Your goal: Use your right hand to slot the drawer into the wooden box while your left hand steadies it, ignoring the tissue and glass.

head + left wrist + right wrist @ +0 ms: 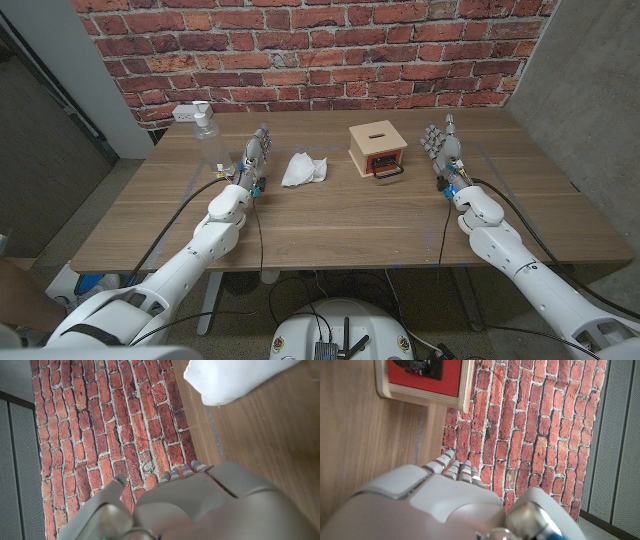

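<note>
Both hands empty, fingers apart: left hand (254, 158) beside tissue (304, 169), right hand (441, 145) beside wooden box (378, 148), drawer (386, 165) seated.

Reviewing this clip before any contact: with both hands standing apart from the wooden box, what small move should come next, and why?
Probably bring the left hand right, past the tissue, to the wooden box. Both hands are open and touch nothing; the right hand stands just right of the box. The red-fronted drawer with its black handle appears to sit in the box's front, so bracing should come before any push.
</note>
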`<state>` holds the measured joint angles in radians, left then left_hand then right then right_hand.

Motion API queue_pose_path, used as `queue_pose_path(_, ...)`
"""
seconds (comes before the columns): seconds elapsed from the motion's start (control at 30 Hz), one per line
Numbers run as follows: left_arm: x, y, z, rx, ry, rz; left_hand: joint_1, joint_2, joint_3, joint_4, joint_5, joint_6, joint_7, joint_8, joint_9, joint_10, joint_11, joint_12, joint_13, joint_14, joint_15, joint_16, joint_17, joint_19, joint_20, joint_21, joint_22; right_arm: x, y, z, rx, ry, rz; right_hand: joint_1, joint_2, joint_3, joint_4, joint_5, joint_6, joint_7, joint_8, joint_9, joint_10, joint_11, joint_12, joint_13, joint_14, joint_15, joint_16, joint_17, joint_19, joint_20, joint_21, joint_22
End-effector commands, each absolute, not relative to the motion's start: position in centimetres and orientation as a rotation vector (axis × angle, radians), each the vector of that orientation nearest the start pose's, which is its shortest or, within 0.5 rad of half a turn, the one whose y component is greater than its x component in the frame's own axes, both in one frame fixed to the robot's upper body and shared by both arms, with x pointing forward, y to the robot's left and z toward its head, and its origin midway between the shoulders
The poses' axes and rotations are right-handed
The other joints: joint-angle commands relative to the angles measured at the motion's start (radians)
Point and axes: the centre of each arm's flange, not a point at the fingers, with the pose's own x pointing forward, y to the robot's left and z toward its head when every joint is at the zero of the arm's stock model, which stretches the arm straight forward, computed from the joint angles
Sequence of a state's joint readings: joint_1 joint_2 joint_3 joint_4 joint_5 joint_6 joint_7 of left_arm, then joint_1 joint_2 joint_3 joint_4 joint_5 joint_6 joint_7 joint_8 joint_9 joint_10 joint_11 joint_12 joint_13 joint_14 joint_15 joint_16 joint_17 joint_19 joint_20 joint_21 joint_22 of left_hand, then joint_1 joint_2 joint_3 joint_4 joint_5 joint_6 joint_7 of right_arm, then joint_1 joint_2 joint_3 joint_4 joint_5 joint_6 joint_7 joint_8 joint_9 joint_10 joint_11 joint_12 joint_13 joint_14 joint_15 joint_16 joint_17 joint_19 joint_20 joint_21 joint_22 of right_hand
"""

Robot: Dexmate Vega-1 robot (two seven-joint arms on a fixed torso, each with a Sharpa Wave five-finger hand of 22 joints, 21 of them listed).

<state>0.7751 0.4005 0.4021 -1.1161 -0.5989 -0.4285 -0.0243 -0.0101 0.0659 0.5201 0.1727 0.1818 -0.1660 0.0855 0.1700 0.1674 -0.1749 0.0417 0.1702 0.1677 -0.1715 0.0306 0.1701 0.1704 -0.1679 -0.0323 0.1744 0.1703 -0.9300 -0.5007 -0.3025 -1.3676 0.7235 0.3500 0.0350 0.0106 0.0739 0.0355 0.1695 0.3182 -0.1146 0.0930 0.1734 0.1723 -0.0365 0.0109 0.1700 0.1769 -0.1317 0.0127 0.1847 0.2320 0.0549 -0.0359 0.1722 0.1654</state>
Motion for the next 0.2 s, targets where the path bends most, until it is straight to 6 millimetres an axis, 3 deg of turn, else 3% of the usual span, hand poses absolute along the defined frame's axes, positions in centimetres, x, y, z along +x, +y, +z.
queue_pose_path(0.03,66.94,27.00,-4.61,-0.064,-0.630,-0.156,-0.006,0.062,-0.005,0.004,0.008,-0.088,0.004,0.000,0.000,-0.133,0.010,0.002,0.003,-0.169,0.011,0.001,0.002,-0.154,-0.156,0.005,0.001,63.94,-29.90,-3.99,0.186,-0.645,0.220,-0.013,0.034,-0.008,0.003,0.007,-0.016,0.002,-0.005,0.000,-0.017,0.002,0.001,-0.001,-0.012,-0.001,-0.001,0.000,-0.007,-0.037,0.004,0.002)
queue_pose_path(0.2,66.59,27.31,-4.86,-0.057,-0.623,-0.151,-0.004,0.064,-0.008,0.004,0.009,-0.091,0.002,0.001,0.000,-0.132,0.008,0.005,0.003,-0.167,0.012,0.003,0.001,-0.154,-0.156,0.007,0.001,64.25,-29.66,-4.12,0.193,-0.640,0.227,-0.014,0.035,-0.010,0.004,0.009,-0.017,0.001,-0.003,0.000,-0.017,0.001,0.003,-0.001,-0.013,-0.001,0.001,0.000,-0.008,-0.036,0.005,0.002)
